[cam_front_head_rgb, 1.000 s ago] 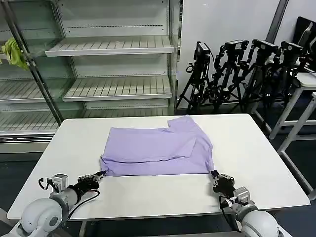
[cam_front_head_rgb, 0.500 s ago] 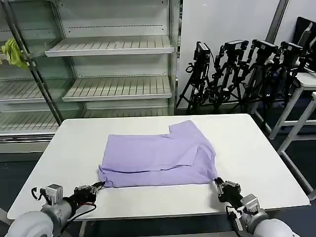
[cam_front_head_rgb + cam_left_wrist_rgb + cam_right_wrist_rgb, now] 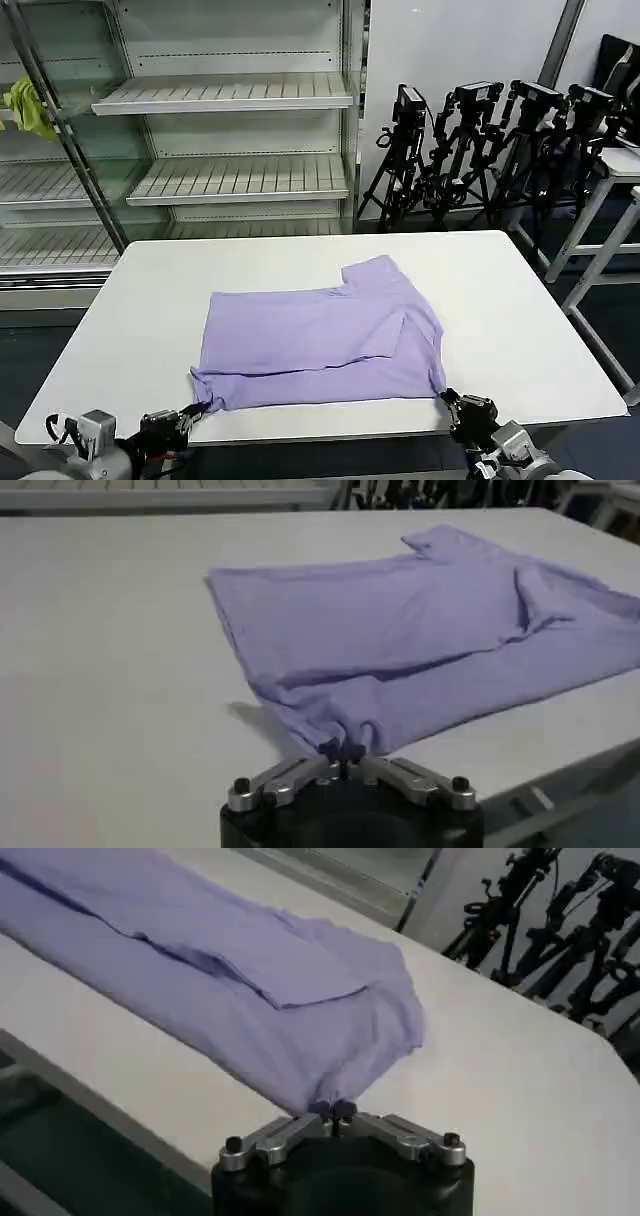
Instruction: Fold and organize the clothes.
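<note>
The light purple short-sleeved cotton T-shirt (image 3: 320,345) lies on the white rectangular table (image 3: 520,310), in the middle of the table and toward its near edge. It is already folded at least once: an upper layer lies flat over a lower one, and one sleeve part sticks out toward 1 o'clock from the middle of the shirt. The near hem comes close to the table edge.

The left gripper (image 3: 190,413) is at about 7 o'clock from the middle of the shirt, at the near left corner. In the left wrist view its fingers are pressed together on a small bunch of the purple cloth (image 3: 340,748), so it pinches this corner. The right gripper (image 3: 452,402) is at about 5 o'clock, at the near right corner, and in the right wrist view its fingers (image 3: 340,1110) are also closed on a tip of the cloth. Both corners look a little stretched toward the grippers.

I judge the task is somewhere in the middle. A first fold seems done, but the shirt is still wide and loose, with an uneven sleeve. It probably needs more folds, and afterwards tidy placing.
</note>
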Tool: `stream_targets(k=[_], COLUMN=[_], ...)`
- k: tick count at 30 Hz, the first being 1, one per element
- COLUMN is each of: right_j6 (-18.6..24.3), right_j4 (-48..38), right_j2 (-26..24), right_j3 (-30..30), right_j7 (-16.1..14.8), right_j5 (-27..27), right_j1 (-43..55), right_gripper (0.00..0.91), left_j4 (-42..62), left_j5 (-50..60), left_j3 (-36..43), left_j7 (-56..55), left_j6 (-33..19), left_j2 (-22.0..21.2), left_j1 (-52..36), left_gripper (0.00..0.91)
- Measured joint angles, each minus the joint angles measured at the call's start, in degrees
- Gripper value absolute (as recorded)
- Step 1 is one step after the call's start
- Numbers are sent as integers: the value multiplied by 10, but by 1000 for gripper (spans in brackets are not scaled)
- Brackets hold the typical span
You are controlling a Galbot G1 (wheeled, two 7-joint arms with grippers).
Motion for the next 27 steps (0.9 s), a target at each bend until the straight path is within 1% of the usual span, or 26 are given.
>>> stream_targets(k=[9,17,18,19,20,21,22,27], right_j6=[-10,-24,-25,-27,-30,-33,-36,-48], right_j4=[2,16,17,19,21,22,24,33], right_j2=[-21,-37,-39,-40,-40,-40,-40,-40], right_j3=[1,-3,-4,-4,-4,-3,-3,-2], right_j7=[30,47,49,51,54,56,59,67], right_j5=[12,18,19,19,20,20,20,21], right_j1=[-1,-4,-4,-4,-3,-3,-3,1], right_gripper=[0,0,91,907,907,907,907,907], left_j4=[-3,6,7,8,8,8,8,5], left_j5=[6,8,8,8,8,7,7,7], left_j3=[-21,-26,-27,-28,-29,-31,-32,-38], left_j7=[0,1,1,1,1,2,2,0], left_j6=[-1,-2,-2,-3,-3,-3,-3,-4], left_j2=[10,17,18,18,19,19,19,16], left_j1=[34,40,41,41,42,43,43,41], left_gripper=[60,60,60,60,71,574,897,907])
